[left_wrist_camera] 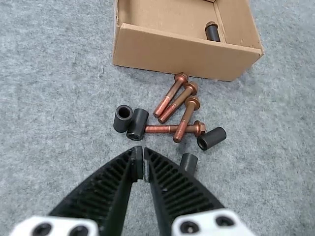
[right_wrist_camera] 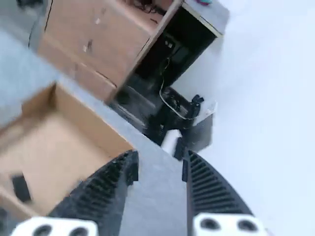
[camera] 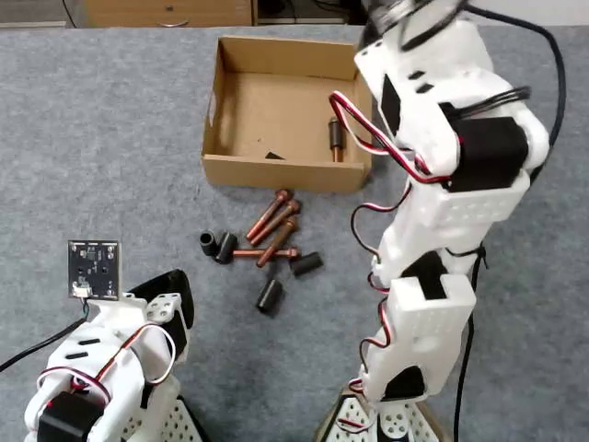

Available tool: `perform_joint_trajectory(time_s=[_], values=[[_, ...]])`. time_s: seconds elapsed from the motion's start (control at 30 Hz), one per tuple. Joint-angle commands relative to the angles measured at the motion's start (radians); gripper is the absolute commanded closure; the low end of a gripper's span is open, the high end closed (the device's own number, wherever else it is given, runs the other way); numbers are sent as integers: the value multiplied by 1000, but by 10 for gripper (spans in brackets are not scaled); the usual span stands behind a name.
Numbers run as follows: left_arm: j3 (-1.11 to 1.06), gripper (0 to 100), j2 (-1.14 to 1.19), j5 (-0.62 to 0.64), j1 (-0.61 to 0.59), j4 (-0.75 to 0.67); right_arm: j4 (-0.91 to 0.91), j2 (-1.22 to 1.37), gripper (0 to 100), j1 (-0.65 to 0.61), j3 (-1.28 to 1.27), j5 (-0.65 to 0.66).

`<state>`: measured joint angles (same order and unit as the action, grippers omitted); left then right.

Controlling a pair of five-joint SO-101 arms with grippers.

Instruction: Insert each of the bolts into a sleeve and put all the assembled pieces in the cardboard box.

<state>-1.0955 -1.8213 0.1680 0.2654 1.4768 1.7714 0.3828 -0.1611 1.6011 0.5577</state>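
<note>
Copper bolts and black sleeves are strewn mid-frame below the cardboard box, where one assembled piece is lodged. The left claw is closed and empty, and the right claw is spread apart. Gripping a bolt is probably called for next.

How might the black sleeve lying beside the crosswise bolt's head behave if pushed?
The sleeve is round and lies on its side, so it would likely roll. The grey carpet may slow it. It looks rigid and unlikely to deform.
</note>
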Motion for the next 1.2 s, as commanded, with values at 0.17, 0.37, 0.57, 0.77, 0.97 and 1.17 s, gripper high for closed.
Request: perform_joint_trajectory(time_s=[0.17, 0.37, 0.57, 0.77, 0.97, 1.17], values=[[0, 981, -5, 3, -14, -15, 17, -147, 861, -24, -435, 354], [0, 981, -5, 3, -14, -15, 11, -318, 860, -81, -923, 594], [-2, 981, -5, 3, -14, -15, -121, -456, 860, -117, -1371, 580], [-2, 981, -5, 3, -14, -15, -394, -591, 860, -122, -1805, 632], [-2, 981, -5, 3, -14, -15, -629, -713, 860, -148, -2160, 637], [-2, 981, -5, 3, -14, -15, -644, -773, 860, -254, -2312, 634]])
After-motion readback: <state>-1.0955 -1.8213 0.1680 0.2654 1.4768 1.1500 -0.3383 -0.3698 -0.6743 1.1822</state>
